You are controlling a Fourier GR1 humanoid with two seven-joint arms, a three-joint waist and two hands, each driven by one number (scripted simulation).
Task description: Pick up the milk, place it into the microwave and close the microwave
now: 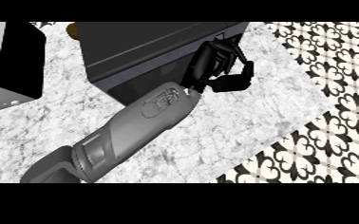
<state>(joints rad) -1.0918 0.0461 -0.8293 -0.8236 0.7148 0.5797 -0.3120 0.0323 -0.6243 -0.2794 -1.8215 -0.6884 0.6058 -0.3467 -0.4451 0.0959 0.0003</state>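
The microwave [140, 42] is a dark box at the top middle of the marble counter [231, 123], and its door looks closed against the front. My left hand [214, 69] is at the microwave's front right corner, fingers bent and curled at that edge, thumb out to the right. The grey forearm [140, 123] comes in from the lower left. No milk shows anywhere; whatever is inside the microwave is hidden. My right hand is out of the picture.
A second black box [17, 61] stands at the left edge. A small brown thing [71, 28] peeks out behind the microwave's left corner. The counter ends at the right and lower right, where patterned floor tiles [316, 57] show.
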